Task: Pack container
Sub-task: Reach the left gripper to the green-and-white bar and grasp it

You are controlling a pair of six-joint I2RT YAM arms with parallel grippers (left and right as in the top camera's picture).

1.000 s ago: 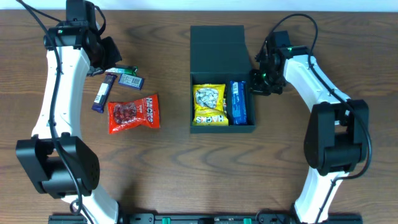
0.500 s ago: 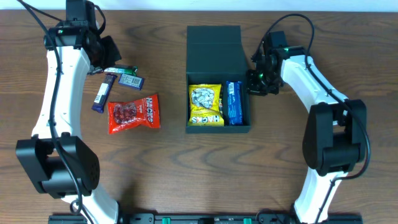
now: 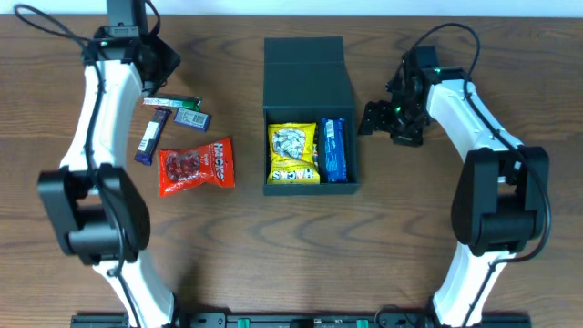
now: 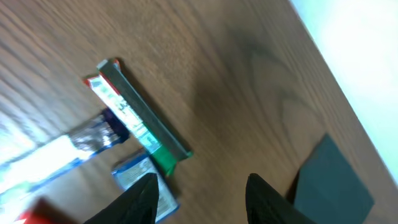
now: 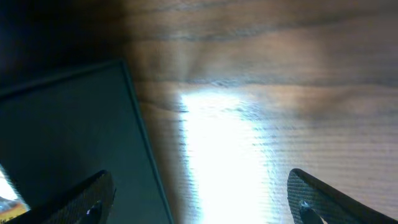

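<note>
The container [image 3: 308,189] is a dark teal box in the middle of the table, its flap lid [image 3: 303,68] lying open at the back. Inside lie a yellow packet [image 3: 293,155] and a blue packet [image 3: 333,150]. My right gripper [image 3: 372,120] hangs open just right of the box; in the right wrist view it [image 5: 199,202] spans bare wood beside the box wall [image 5: 68,143]. My left gripper [image 3: 162,62] is open and empty at the back left. In its wrist view it [image 4: 202,199] hovers near a green and red bar [image 4: 134,115] and a small blue packet [image 4: 140,180].
Loose snacks lie left of the box: a red packet [image 3: 196,166], a purple bar [image 3: 150,137], a green-white bar [image 3: 173,103] and a small blue packet [image 3: 193,118]. The back table edge runs close behind the left gripper.
The box has slid left across the table. Both grippers have gone from shut to open. The right gripper stayed nearly in place, and the left arm swung toward the back.
</note>
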